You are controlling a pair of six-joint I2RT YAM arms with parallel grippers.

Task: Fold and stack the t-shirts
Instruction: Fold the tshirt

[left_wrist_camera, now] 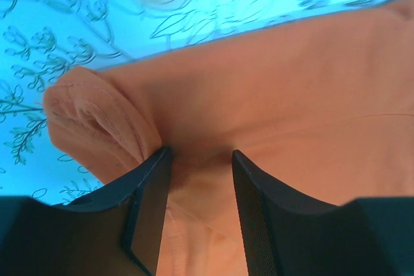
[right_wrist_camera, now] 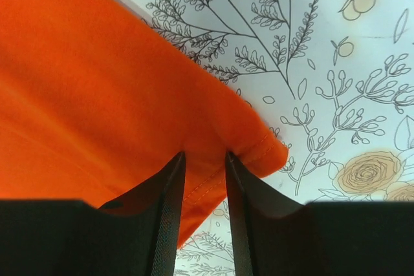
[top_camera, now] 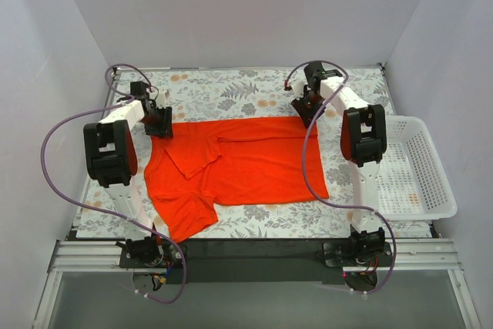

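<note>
Top external view: I am pinching far corners of the orange-red cloth t-shirt (top_camera: 246,166), left gripper (top_camera: 162,129) and right gripper (top_camera: 307,116) both nearly closed on fabric, over the floral mat (top_camera: 231,94).

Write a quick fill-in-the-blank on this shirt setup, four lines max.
1. The mat holds ___ shirt.
2. The basket stands at the mat's ___ side.
3. The left gripper is at the shirt's far ___ corner.
4. The right gripper is at its far ___ corner.

Missing words: one; right; left; right.
</note>
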